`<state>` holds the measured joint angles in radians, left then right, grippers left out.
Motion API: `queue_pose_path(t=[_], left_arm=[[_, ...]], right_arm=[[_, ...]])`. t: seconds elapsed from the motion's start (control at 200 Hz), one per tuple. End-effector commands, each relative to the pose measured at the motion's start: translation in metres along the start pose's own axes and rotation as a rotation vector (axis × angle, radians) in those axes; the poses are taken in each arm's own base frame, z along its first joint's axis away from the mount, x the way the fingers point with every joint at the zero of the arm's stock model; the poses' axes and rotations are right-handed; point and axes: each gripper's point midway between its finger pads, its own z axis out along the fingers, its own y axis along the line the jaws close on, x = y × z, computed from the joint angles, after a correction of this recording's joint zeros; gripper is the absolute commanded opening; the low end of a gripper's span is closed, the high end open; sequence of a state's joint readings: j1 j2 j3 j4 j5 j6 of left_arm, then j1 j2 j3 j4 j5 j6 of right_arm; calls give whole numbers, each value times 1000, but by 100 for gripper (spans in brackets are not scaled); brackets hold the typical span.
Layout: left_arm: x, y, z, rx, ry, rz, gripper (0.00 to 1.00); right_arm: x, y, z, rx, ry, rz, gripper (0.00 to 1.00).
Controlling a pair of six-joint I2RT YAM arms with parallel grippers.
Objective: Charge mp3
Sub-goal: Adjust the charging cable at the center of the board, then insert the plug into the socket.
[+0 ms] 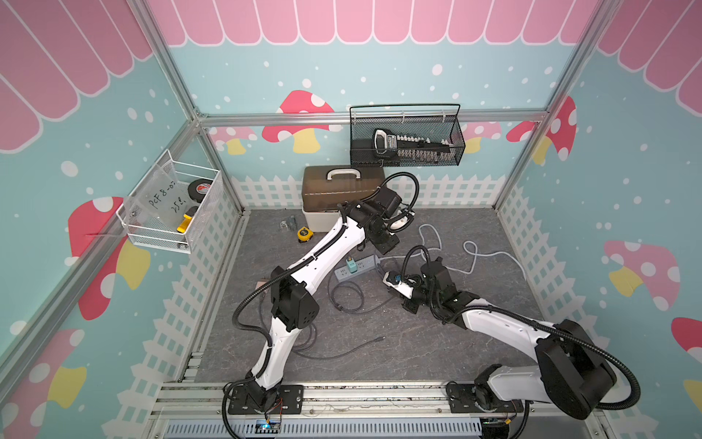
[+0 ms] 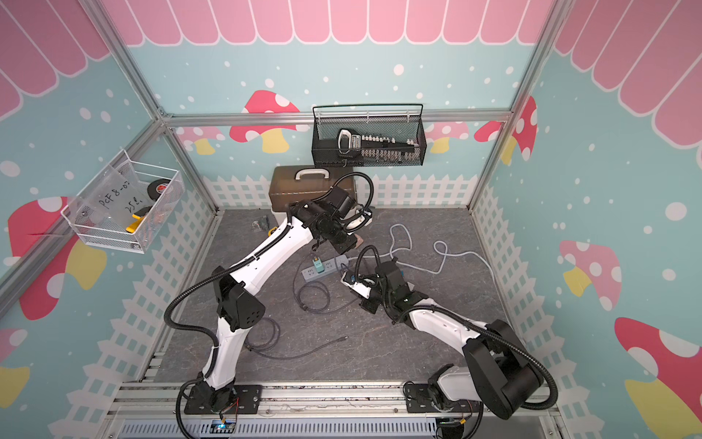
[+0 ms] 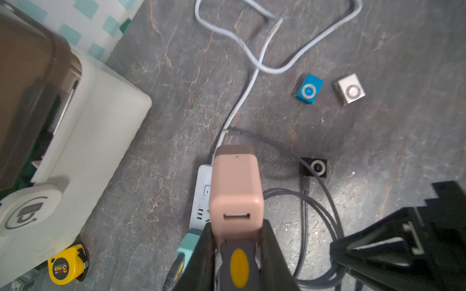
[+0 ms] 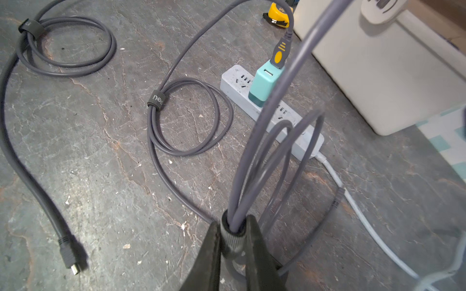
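Left fingers (image 3: pixel 204 262): clamped on both sides of the pink charger (image 3: pixel 235 191), held over the cord end of the power strip (image 1: pixel 359 266). A grey-and-yellow USB plug (image 3: pixel 238 267) sits in the charger, between the fingers.

Right fingers (image 4: pixel 209 257): closed around the strap of a coiled grey cable (image 4: pixel 252 163), whose loops stand up off the counter (image 1: pixel 418 342).

Black mp3 (image 3: pixel 314 167): flat on the counter, between the power strip and the right arm. It is apart from both sets of fingers. A grey plug touches its edge; can't tell if it's seated.

Blue mp3 (image 3: pixel 309 88) and silver mp3 (image 3: pixel 350 88): side by side, not touching. They lie farther from the left fingers, near the loops of the white cord (image 3: pixel 252 83). The right arm mostly hides all three players in both top views.

The power strip lies near the counter's middle. A teal charger (image 4: pixel 264 85) is plugged in at its other end, with its own USB plug in it.

Containers:
- Toolbox (image 1: pixel 342 197) at the counter's back edge, lid shut, with a yellow tape measure (image 1: pixel 304 233) just beside it.
- Black mesh basket (image 1: pixel 361 152) on the back wall, holding a long tool (image 1: pixel 383 141); can't tell what it is.
- White wire basket (image 1: pixel 205 213) on the left wall, holding a black tape roll (image 1: pixel 200 187), a yellow-handled tool (image 1: pixel 185 222) and a clear handwritten sheet (image 1: pixel 159 197).
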<state>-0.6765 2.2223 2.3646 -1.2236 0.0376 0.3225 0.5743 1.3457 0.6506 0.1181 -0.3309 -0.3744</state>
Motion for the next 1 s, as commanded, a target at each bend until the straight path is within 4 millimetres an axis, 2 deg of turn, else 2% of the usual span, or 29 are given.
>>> queue_pose_path(t=[0.0, 0.15, 0.29, 0.37, 0.53, 0.625, 0.72, 0.79, 0.87, 0.995], left_arm=[[14, 11, 0, 10, 35, 30, 0], [35, 21, 8, 22, 91, 104, 0], [48, 22, 19, 30, 140, 147, 0], [52, 28, 27, 2, 176, 146, 0], [56, 35, 42, -29, 217, 157, 0], [60, 42, 45, -64, 243, 145, 0], [61, 42, 44, -70, 244, 128, 0], [62, 41, 42, -66, 242, 117, 0], [67, 40, 44, -68, 256, 115, 0], [72, 39, 48, -63, 271, 117, 0]], right_arm=[[-4, -4, -5, 26, -3, -2, 26], [-13, -30, -30, 214, -79, 2, 50], [-12, -76, -39, 302, -86, 52, 53], [-8, -102, -30, 305, -76, 16, 52], [-18, -151, -6, 285, -72, -61, 52], [-18, -169, 16, 267, -64, -74, 53], [-12, -170, 40, 203, -68, -77, 51], [-13, -157, 52, 116, -111, -92, 49], [-17, -149, 56, 81, -168, -87, 49], [-17, -119, 56, -47, -171, -134, 47]])
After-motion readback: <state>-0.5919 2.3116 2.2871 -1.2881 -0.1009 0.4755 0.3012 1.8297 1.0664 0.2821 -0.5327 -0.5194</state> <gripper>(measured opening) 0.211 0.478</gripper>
